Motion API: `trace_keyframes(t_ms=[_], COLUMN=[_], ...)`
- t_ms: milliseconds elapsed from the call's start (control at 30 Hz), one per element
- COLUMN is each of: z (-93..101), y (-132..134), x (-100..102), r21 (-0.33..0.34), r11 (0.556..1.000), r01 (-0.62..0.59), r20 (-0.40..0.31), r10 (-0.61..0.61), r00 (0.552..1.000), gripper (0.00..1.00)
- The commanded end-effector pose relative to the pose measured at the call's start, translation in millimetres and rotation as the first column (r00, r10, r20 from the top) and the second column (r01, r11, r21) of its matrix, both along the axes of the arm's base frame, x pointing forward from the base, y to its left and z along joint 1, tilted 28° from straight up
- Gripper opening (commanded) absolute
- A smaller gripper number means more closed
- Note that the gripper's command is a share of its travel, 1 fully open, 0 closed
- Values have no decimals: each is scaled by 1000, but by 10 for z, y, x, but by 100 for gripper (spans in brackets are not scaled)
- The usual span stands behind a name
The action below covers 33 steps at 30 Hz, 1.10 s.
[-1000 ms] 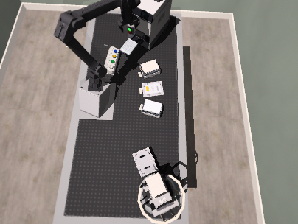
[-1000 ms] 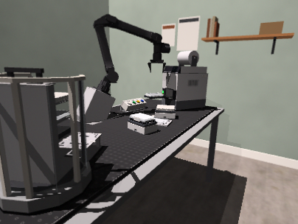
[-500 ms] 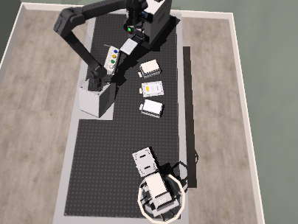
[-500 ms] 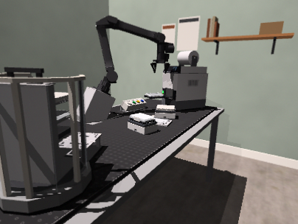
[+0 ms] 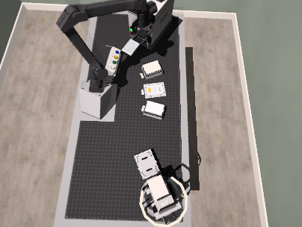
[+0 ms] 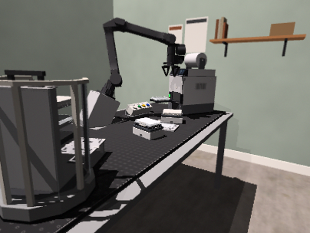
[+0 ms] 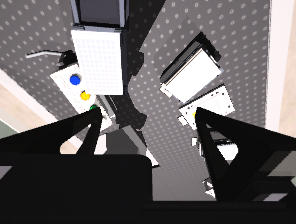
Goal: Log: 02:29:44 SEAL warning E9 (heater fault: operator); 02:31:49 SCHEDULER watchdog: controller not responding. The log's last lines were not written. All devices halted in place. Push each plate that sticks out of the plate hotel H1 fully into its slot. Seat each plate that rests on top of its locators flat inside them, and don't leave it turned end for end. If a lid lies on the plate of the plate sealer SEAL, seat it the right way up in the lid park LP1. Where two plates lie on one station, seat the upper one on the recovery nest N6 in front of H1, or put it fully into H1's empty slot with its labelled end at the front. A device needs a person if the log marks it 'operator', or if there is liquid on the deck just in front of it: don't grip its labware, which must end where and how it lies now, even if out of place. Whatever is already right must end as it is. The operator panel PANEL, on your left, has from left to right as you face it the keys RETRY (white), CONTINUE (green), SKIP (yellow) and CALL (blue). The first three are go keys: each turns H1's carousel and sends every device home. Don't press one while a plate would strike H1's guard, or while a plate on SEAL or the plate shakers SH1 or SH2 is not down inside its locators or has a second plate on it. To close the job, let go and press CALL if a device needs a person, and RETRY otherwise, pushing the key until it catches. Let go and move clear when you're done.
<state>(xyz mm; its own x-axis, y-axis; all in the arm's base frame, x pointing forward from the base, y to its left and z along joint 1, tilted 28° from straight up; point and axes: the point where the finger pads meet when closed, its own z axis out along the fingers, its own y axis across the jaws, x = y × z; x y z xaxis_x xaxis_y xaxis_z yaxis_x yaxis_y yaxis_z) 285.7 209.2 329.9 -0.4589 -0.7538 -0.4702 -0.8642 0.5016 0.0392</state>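
My gripper [image 6: 169, 71] [image 7: 148, 112] [image 5: 140, 27] is open and empty. It hangs high over the stage in front of the plate sealer SEAL [image 6: 193, 90] [image 5: 161, 16]. On that stage lies a white flat piece with a dotted top [image 5: 130, 47] [image 7: 98, 60] [image 6: 159, 99]; I cannot tell whether it is a plate or a lid. The panel [image 5: 113, 60] [image 6: 142, 107] [image 7: 80, 89] with its coloured keys stands just left of it. The hotel H1 [image 5: 178, 207] [image 6: 38, 146] stands at the near end, with a white plate [image 5: 158, 187] at its front. The nest N6 [image 5: 146, 163] [image 6: 85, 147] holds no plate.
Three stations stand in a row mid-deck: one with a white plate [image 5: 152, 69] [image 7: 192, 75], one white with a yellow mark [image 5: 155, 89] [image 7: 209, 104], one with a white plate [image 5: 155, 109] [image 6: 148, 123]. The arm's base block [image 5: 98, 98] stands at the left edge.
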Motion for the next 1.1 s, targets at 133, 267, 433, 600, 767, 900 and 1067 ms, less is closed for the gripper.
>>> trace_keyframes(t_ms=[133, 267, 433, 600, 767, 900, 1067], z=[205, 199, 182, 144, 105, 74, 50], y=[-106, -175, -244, -377, -510, -615, -695], x=[321, 440, 511, 618, 723, 803, 866], r21=[58, 66, 70, 71, 60, 57, 58], r11=[964, 936, 914, 843, 753, 741, 754], r01=[261, 345, 400, 533, 655, 669, 655], r20=[-99, -145, -177, -254, -330, -340, -329], r10=[-254, -333, -383, -502, -604, -616, -604], r00=[962, 932, 907, 827, 725, 711, 725], gripper=[100, 100, 100, 100, 100, 100, 100])
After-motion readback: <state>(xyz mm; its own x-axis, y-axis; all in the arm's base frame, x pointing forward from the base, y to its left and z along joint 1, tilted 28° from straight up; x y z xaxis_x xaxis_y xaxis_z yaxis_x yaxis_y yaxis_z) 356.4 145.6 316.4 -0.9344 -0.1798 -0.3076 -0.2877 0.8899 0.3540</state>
